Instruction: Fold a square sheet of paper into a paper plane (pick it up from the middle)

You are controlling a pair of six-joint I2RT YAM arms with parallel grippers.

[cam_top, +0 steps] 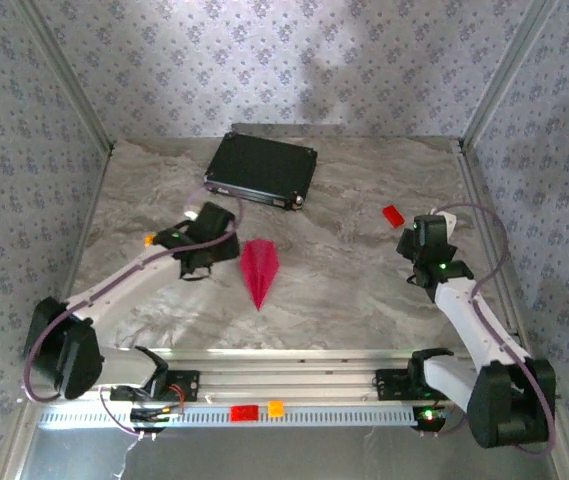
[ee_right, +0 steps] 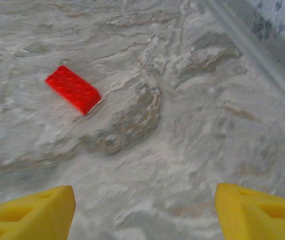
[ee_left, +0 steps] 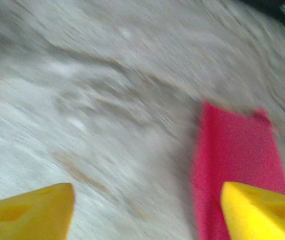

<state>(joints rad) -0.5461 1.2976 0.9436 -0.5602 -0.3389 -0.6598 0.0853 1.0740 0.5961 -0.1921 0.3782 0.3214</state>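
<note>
While the left wrist view is smeared with motion blur, the main facts still read. The paper plane (cam_top: 260, 270) lies flat on the marble table (cam_top: 364, 300), roughly mid-table, well short of the black case (cam_top: 262, 168) at the far side. It is a slim magenta dart with a centre crease, its sharp tip toward the near edge.

Left gripper (cam_top: 200, 264): just beside the plane, on its left. In its wrist view the jaws stand wide apart with bare table between them (ee_left: 147, 200). The right-hand yellow finger (ee_left: 262, 210) overlaps the pink paper (ee_left: 237, 160) in the picture (whether it touches, I cannot tell; too blurred). Nothing is gripped.

Right gripper (cam_top: 422, 242): over the right side of the table, well apart from the plane. Its yellow fingers (ee_right: 27, 210) are spread wide over bare marble (ee_right: 145, 200), holding nothing. A small red block (ee_right: 73, 89) lies flat ahead of it and to the left, near but not touching; the top view places the same block (cam_top: 393, 215) between the gripper and the case.

A red piece (cam_top: 244, 411) and an orange piece (cam_top: 276, 408) sit side by side on the rail at the near edge.
</note>
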